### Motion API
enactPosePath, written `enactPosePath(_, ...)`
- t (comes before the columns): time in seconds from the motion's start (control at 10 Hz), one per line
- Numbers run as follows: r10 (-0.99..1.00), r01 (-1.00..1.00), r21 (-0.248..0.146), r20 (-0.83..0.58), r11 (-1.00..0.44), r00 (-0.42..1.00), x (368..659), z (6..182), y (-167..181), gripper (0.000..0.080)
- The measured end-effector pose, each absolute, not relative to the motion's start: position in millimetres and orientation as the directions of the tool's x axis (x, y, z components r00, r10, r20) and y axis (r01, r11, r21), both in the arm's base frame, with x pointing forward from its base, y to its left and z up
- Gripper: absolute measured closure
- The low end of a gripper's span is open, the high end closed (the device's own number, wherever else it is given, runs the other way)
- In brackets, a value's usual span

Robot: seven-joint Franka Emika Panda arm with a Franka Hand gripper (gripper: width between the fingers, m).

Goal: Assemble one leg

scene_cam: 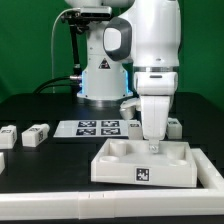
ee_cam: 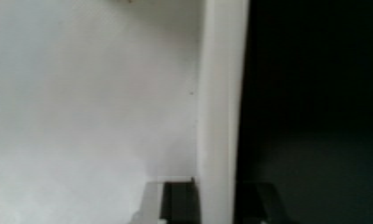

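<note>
Leg parts were easy to find: one small stubby white plastic leg point(scene_cam: 36, 134) with a black-and-white marker tag on its face lay on the wide black table point(scene_cam: 50, 195) at the exterior view's left. Another leg point(scene_cam: 8, 132) of the same kind lay just beside it, closer to the picture's edge. Both were well apart from the arm.

The table was the biggest thing and it carried all the rest. At its back stood the white Franka arm point(scene_cam: 150, 40), with its last link pointing straight down. In front lay the large white square plastic piece point(scene_cam: 112, 168) with raised walls and round sockets in the corners. A small tag point(scene_cam: 142, 174) was on its front wall. Behind this piece, near the arm's base, lay the thin flat white marker board point(scene_cam: 98, 127) with several tags.

The white two-finger gripper point(scene_cam: 152, 134) hung over the square piece, with its fingertips astride the back wall, one inside it and one outside. The small white thing point(scene_cam: 153, 148) with a dark spot that I saw there was a fingertip of the gripper itself. How far the fingers stood apart, and if they held something, I could not tell. The wrist view gave a blurred pale surface point(ee_cam: 94, 110) with a straight edge and darkness beside it, and the two dark fingertips at the bottom, one on each side of the wall.
</note>
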State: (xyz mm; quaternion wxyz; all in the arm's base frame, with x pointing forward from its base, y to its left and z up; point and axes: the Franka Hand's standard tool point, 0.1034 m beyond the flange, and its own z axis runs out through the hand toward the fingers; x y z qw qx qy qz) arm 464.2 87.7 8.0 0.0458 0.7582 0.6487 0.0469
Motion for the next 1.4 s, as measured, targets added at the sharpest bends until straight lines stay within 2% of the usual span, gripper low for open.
enactPosePath(0.3,0.988,0.980,0.129,0.012,-0.154,0.154,463.9,7.6,87.7,0.0739)
enactPosePath(0.4,0.988,0.980,0.129,0.011,-0.154,0.154,463.8,7.4,87.7,0.0560)
enactPosePath(0.5,0.988,0.980,0.129,0.011,-0.154,0.154,463.8,7.4,87.7,0.0560)
enactPosePath(0.7,0.988,0.980,0.129,0.011,-0.154,0.154,463.7,7.3,87.7,0.0194)
enactPosePath(1.0,0.988,0.980,0.129,0.011,-0.154,0.154,463.7,7.2,87.6,0.0154)
enactPosePath(1.4,0.987,0.979,0.130,0.013,-0.158,0.157,463.2,7.8,87.4,0.0151)
